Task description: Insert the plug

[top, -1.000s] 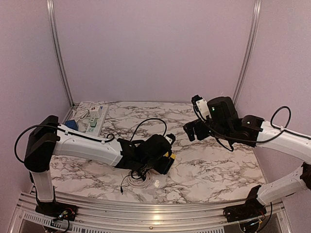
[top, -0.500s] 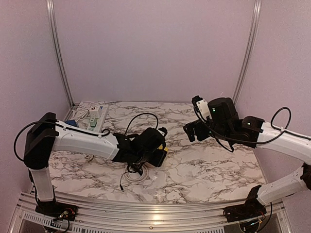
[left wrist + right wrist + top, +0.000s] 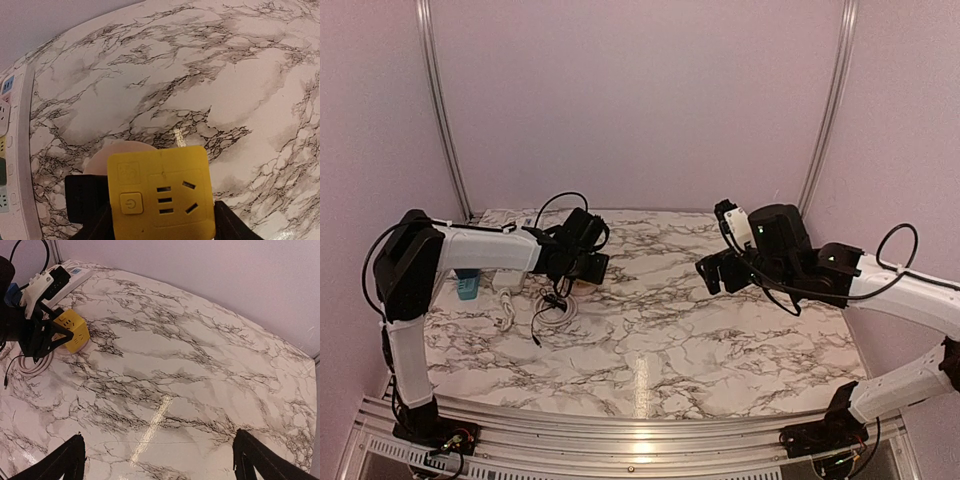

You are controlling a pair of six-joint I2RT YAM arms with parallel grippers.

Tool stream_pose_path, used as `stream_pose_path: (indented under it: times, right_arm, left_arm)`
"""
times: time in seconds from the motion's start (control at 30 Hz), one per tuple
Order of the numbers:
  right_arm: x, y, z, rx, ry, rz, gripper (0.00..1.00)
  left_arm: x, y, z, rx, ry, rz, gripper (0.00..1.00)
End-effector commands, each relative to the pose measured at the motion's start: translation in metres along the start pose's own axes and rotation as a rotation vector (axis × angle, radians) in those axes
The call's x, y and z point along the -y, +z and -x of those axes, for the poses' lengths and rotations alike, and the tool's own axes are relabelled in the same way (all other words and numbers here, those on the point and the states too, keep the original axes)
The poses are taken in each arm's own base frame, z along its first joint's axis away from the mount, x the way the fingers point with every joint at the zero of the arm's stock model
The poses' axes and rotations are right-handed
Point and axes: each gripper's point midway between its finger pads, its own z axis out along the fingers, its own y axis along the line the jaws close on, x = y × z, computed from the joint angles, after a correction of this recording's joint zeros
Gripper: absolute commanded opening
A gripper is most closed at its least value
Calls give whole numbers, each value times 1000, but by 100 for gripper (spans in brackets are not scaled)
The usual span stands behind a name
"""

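Observation:
My left gripper [image 3: 161, 222] is shut on a yellow plug cube [image 3: 162, 192] with a power button and socket slots on its face. It holds the cube low over the marble table, beside a long white power strip [image 3: 17, 165] at the far left. The right wrist view also shows the cube [image 3: 74, 330], the left gripper [image 3: 44, 337] and the strip [image 3: 75, 276]. In the top view the left gripper [image 3: 582, 262] is at the back left. My right gripper [image 3: 715, 270] is open and empty above the table's right half, its fingers [image 3: 65, 462] wide apart.
A coiled white cable with a black lead [image 3: 552, 312] lies just in front of the left gripper. A blue object [image 3: 467, 287] sits by the left arm near the strip. The marble table [image 3: 190, 365] stretches between the two arms. Metal posts stand at the back corners.
My left arm has swung from the table's front middle to the back left, carrying the yellow cube towards the power strip. The cable was dragged along. The right arm has barely moved.

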Motion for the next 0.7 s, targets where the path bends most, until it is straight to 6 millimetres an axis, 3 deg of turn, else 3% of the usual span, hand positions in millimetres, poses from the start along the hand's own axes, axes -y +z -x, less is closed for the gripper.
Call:
stream_pose_path:
  times: [0.0,0.2,0.33,0.5,0.67]
  right_arm:
    - [3,-5,-1,19,31,9,98]
    - [3,-5,-10,4,36,14,99]
    - [4,-6,-14,-2,39,14,99]
    - [5,-6,-20,-15,36,9,99]
    - [6,-5,-20,-18,29,4,98]
  left_arm:
    - [-24,24,14,-13,7,53,62]
    - [-51,70,35,-22,-71,73,62]
    - [-64,89,50,-8,-114,95,62]
    - [-80,99,61,-8,-130,124,64]
    - [-82,91,72,10,-137,101,84]
